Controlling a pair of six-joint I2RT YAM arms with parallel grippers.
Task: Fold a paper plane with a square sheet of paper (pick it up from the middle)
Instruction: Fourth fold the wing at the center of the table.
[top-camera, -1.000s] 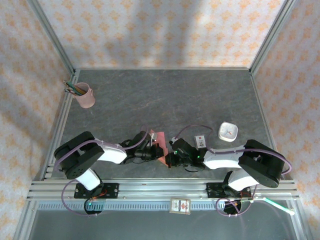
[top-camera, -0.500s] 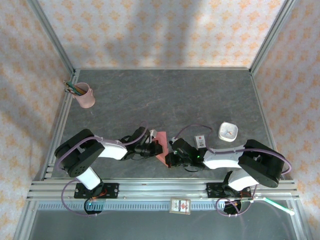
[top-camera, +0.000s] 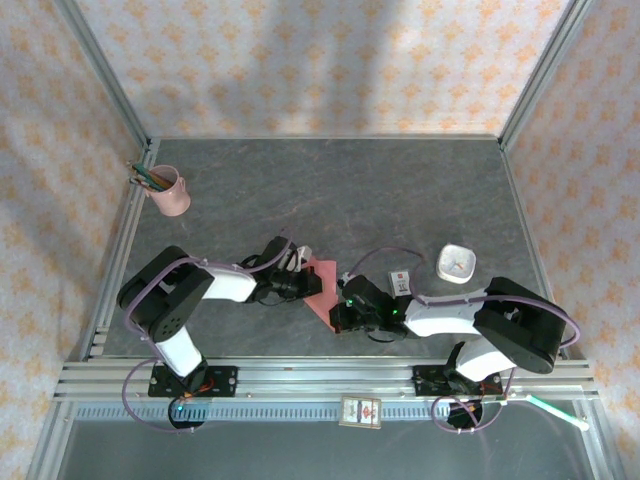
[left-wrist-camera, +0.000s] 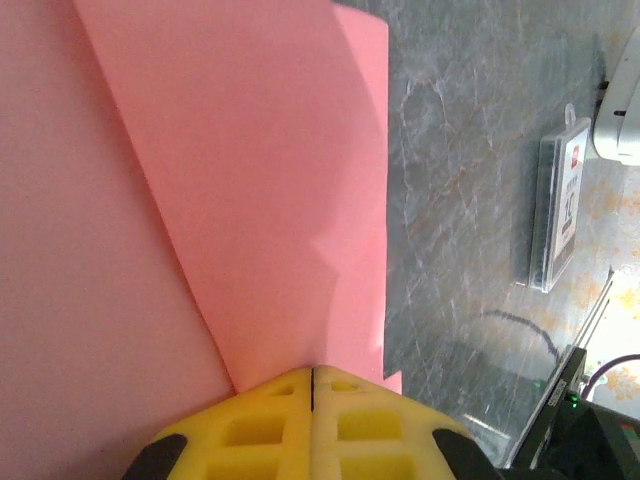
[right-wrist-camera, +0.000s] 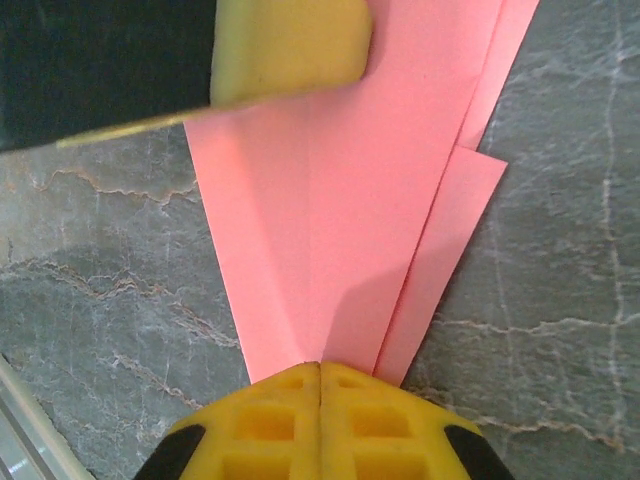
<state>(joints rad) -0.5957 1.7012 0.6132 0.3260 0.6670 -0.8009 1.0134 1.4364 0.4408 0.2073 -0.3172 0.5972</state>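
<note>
Over the last second the left arm draws its elbow in and carries its wrist toward the middle, while the paper (top-camera: 322, 290) stays in place. It showed a pink face between the two wrists then; from above it still shows a broad pink face, tipped down toward the table (top-camera: 400, 190) near the front edge, between the arms. The left claw (left-wrist-camera: 312, 382) is closed, its yellow tips meeting on the edge of the sheet just where a diagonal crease runs in. The right claw (right-wrist-camera: 320, 378) is closed too, pinching the narrow end, where several layered flaps taper together. Both touch the paper at opposite ends, with a small boxed card near it. I judge this to be a folded flap being pressed flat along its crease, not a fresh pickup. The layers already form a long wedge, so the plane looks partly made, but the flaps are loose and uneven. The next move probably calls for pressing the crease flat against the table without letting the thin sheet slip from either pinch.
</note>
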